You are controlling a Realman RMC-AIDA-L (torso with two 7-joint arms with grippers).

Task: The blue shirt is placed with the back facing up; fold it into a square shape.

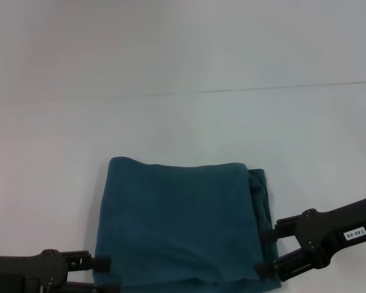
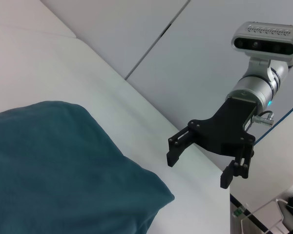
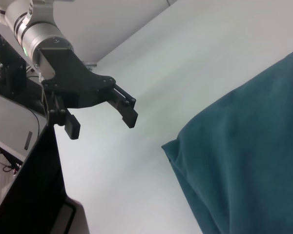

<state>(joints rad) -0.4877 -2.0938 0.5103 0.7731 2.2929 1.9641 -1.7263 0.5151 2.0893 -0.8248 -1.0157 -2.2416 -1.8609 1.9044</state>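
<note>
Folded blue shirt (image 1: 180,226) on white table (image 1: 183,122)

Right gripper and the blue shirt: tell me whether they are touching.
Apart. The left wrist view shows the right gripper open, with a strip of bare white table between its fingertips and the blue shirt.

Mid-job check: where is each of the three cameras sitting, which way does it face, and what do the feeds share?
Head view: on the robot's head, looking forward and down at the white table and the folded blue shirt; left gripper and right gripper flank it.
Left wrist view: on the left arm, facing across the shirt at the open right gripper.
Right wrist view: on the right arm, facing across the shirt at the open left gripper.
Shared: all three show the shirt; each wrist view shows the opposite gripper.
</note>
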